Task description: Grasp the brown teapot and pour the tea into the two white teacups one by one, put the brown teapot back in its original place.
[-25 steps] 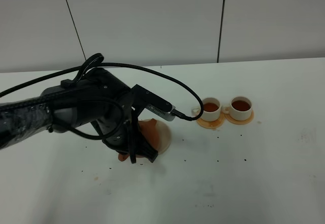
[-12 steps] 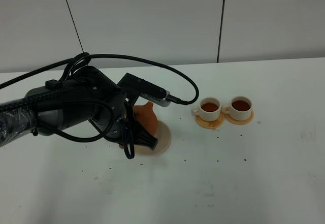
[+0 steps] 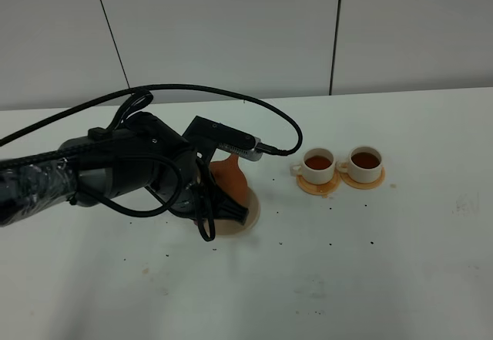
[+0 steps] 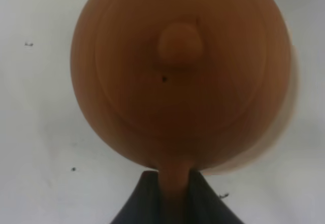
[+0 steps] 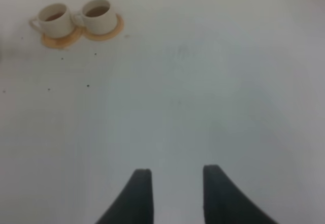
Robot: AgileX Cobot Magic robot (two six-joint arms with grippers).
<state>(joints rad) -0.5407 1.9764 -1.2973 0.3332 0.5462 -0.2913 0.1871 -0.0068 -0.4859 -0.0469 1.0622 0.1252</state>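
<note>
Two white teacups (image 3: pixel 341 164) holding brown tea (on coasters), left pincer (image 4: pixel 173 183) pinching brown teapot (image 4: pixel 180 74) handle

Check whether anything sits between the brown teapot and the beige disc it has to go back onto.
Nothing visible does. The left gripper is shut on the handle of the brown teapot, which is already over the pale beige disc. The two filled white teacups stand on their coasters well off to one side, apart from it.

Bare table (image 3: pixel 362 263) around the two white teacups (image 3: pixel 342 165) (left arm (image 3: pixel 115 174) crowds the teapot (image 3: pixel 229 178)).
</note>
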